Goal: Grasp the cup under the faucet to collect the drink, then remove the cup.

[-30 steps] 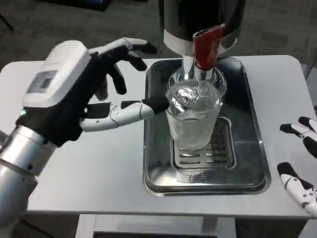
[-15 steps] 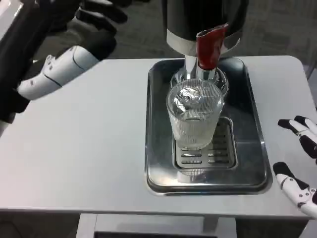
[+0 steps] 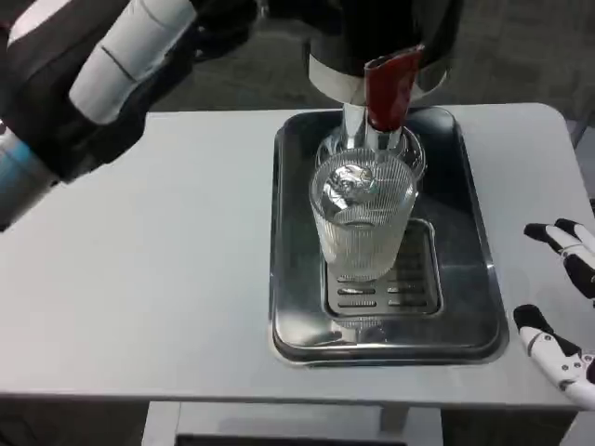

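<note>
One ribbed clear cup stands on slotted, seemingly steel tray.

We saw the left hand blurred and cut by the top edge; the right hand ran off the right edge, its grasp unclear.

White table w/ rounded corners, dark grey floor behind — dim
</note>
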Robot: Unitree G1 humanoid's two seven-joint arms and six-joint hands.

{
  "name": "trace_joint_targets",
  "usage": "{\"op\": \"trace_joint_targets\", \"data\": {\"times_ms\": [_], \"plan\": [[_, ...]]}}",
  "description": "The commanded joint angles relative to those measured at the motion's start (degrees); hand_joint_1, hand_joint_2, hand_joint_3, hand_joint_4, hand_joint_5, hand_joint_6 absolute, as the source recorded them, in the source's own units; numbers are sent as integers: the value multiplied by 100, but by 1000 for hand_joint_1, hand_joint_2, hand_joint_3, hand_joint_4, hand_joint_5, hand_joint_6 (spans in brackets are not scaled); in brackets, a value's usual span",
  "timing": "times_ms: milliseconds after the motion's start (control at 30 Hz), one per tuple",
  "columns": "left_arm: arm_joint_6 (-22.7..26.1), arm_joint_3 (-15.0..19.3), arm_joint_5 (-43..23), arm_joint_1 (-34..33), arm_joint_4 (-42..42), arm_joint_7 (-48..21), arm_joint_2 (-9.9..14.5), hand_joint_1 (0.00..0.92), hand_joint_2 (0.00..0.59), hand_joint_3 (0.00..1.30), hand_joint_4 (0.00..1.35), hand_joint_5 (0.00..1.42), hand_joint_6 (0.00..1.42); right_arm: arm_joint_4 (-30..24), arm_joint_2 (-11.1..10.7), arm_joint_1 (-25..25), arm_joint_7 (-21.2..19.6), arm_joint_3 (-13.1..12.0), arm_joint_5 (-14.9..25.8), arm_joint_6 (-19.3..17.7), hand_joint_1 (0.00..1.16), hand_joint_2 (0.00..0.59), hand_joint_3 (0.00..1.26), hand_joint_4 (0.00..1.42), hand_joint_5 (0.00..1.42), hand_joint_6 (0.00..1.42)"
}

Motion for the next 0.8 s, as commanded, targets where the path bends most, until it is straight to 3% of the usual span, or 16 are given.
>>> {"op": "trace_joint_targets", "data": {"times_ms": [33,367,800], "plan": [[145,-119,-46,-355,73,-68,-11,0,88,246,223,306,237,-91,18,94,-30,18,-44,40,359,506,82,0,0,65],[65,-614,360,-914,519,4,-395,0,92,239,182,278,195,-102,9,89,-21,24,-15,76,356,498,93,0,0,65],[34,-1156,827,-865,724,-91,-879,0,94,235,183,277,180,-134,-28,209,-39,-151,161,49,351,494,96,0,0,65]]}}
